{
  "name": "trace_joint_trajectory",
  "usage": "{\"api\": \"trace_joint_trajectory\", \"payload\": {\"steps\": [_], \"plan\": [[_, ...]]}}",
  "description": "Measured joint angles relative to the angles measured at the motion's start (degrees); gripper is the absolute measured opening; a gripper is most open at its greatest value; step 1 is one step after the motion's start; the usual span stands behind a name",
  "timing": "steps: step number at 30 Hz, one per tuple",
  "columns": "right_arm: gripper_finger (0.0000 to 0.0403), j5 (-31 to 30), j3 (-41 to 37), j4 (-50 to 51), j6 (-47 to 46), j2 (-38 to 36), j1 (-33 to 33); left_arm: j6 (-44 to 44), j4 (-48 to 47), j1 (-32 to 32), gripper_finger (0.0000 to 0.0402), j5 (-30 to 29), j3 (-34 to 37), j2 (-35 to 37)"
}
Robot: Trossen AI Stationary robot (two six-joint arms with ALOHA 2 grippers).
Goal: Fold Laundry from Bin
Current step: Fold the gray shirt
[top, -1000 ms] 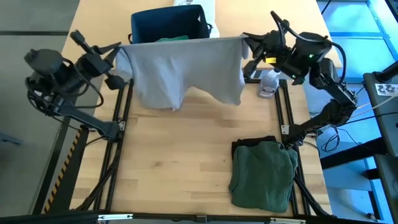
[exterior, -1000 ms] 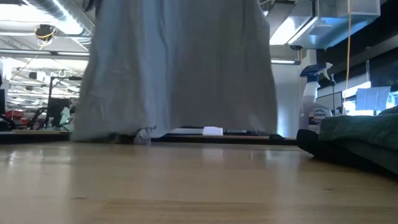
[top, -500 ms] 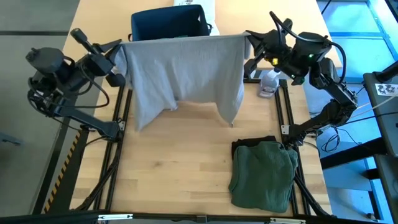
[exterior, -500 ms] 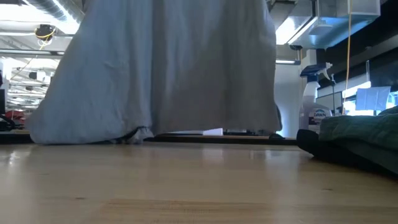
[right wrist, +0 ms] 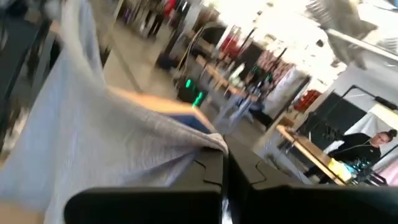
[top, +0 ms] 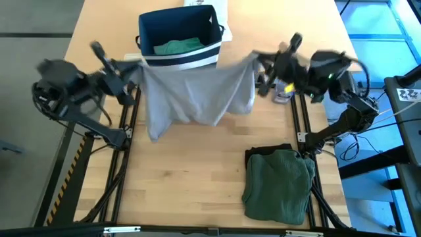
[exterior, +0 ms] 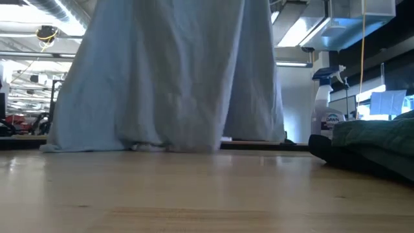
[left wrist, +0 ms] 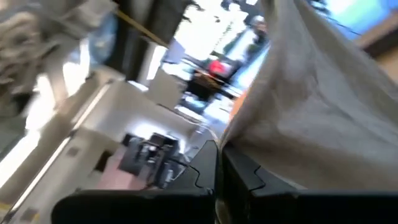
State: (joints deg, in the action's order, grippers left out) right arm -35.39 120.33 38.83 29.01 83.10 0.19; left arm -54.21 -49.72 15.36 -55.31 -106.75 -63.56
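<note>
A light grey garment (top: 197, 92) hangs spread between my two grippers, in front of the navy striped bin (top: 212, 26), which holds teal-green cloth (top: 176, 46). My left gripper (top: 136, 70) is shut on the garment's upper left corner and my right gripper (top: 258, 60) on its upper right corner. The top edge sags a little between them. The garment's lower edge (exterior: 136, 146) touches the table. A folded dark green garment (top: 279, 184) lies on a black one at the near right. My left gripper pinches the garment's upper left corner (left wrist: 229, 140) between its two shut fingers, which point level. The cloth hangs below, and its lower edge rests on the table. My right gripper pinches the upper right corner (right wrist: 213, 142) between its shut fingers, also level. The cloth falls away from it in loose folds.
A spray bottle (top: 283, 91) stands just beside my right gripper, near the table's right edge. A white printed flat item lies behind the bin. Bare wood (top: 184, 178) lies between the hanging garment and the table's near edge.
Both grippers have moved toward the table's near edge and slightly toward each other, staying shut on the garment's corners. The top edge, taut and straight over the bin before, now sags in front of it. The garment's lower part has swung nearer and settled on the table.
</note>
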Motion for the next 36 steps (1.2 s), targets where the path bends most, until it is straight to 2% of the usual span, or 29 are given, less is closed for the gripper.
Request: {"api": "trace_joint_trajectory", "payload": {"steps": [3, 7, 12, 17, 22, 26, 31, 36], "plan": [[0.0, -3.0, 0.0, 7.0, -1.8, 1.2, 3.5, 5.7, -6.0, 3.1, 0.0002, -1.5, 1.0, -2.8], [0.0, -7.1, -2.7, 13.4, -7.5, 3.4, 8.1, 17.7, -13.3, 8.4, 0.0002, -2.1, 4.3, -6.6], [0.0, -9.0, -15.5, 13.6, -15.6, 4.1, 14.7, 33.2, -20.3, 16.8, 0.0001, -4.0, 11.6, -10.9], [0.0, -8.1, -31.6, 9.0, -28.5, 4.1, 20.9, 50.3, -21.8, 25.6, 0.0001, -1.3, 19.9, -13.4], [0.0, 0.0, -46.7, -2.8, -37.9, 4.3, 25.7, 65.5, -21.3, 31.8, 0.0, 7.2, 28.0, -16.2], [0.0, 6.6, -54.0, -10.7, -42.1, 4.3, 28.5, 75.6, -17.3, 33.8, 0.0, 16.7, 33.5, -18.4], [0.0, 14.2, -56.1, -12.0, -46.9, 4.3, 29.9, 77.8, -3.4, 34.6, 0.0007, 27.3, 38.9, -20.6], [0.0, 25.9, -56.2, -13.6, -50.9, 4.3, 29.8, 77.7, 8.0, 34.5, 0.0036, 38.0, 41.3, -21.4]]}}
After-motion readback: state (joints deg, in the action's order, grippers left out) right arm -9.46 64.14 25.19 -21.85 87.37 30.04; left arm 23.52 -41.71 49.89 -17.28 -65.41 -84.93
